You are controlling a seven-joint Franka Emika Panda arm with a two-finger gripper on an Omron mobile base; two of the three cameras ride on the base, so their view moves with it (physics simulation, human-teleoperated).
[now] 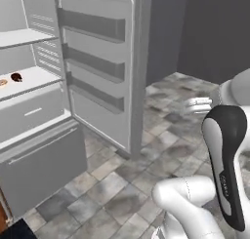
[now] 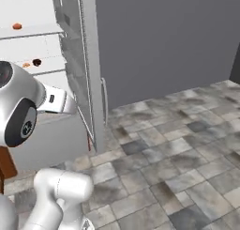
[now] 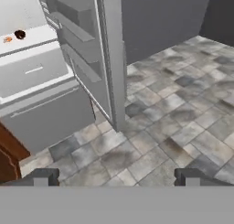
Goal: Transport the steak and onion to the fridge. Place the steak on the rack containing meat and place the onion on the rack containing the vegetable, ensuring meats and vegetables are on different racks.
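Observation:
The fridge (image 1: 139,48) stands open at the left. The steak (image 1: 16,77) is a dark lump on the lower white shelf (image 1: 36,79), the rack containing meat, next to an orange curled piece (image 1: 2,82). It also shows as the steak (image 2: 36,62) and the steak (image 3: 19,34). On the upper shelf (image 2: 37,31), the rack containing the vegetable, lies an orange-red vegetable (image 2: 17,26). The onion is out of view. My gripper (image 3: 117,177) is open with nothing between its fingertips (image 3: 45,176). It hangs over the tiled floor, well back from the fridge.
The fridge door (image 1: 97,62) swings out to the right with three dark bins. Below the shelves are a white drawer (image 1: 29,113) and a grey lower front (image 1: 44,169). Brown woodwork (image 3: 9,154) sits at the left. A dark wall (image 2: 164,36) backs the tiled floor (image 2: 178,144).

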